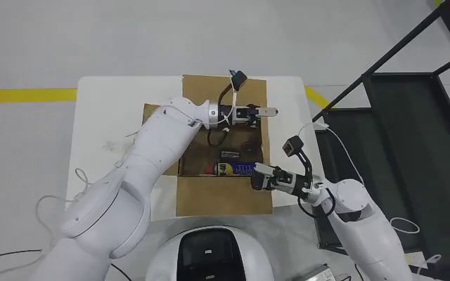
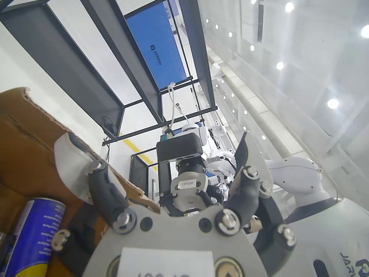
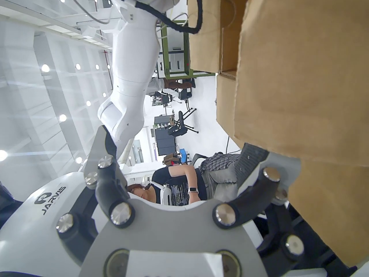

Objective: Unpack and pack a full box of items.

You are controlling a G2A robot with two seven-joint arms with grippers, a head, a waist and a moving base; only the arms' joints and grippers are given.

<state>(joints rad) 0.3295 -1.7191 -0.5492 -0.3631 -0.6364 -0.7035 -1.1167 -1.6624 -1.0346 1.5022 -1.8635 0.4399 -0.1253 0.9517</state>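
White table [image 1: 112, 105], box [image 1: 222, 201] — can [image 1: 235, 168] beside right gripper [image 1: 254, 177]

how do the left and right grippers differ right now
Place: the left gripper hangs over the box's far right corner, the right gripper by its near right wall. Aim: the left gripper points out toward the black shelf, the right gripper inward toward the blue can. Both have open fingers holding nothing.

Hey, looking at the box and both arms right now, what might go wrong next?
Both open grippers crowd one side of the box: the left gripper and right gripper might collide. The left gripper's jaws sit at the cardboard edge, so they may snag it and drag the box.
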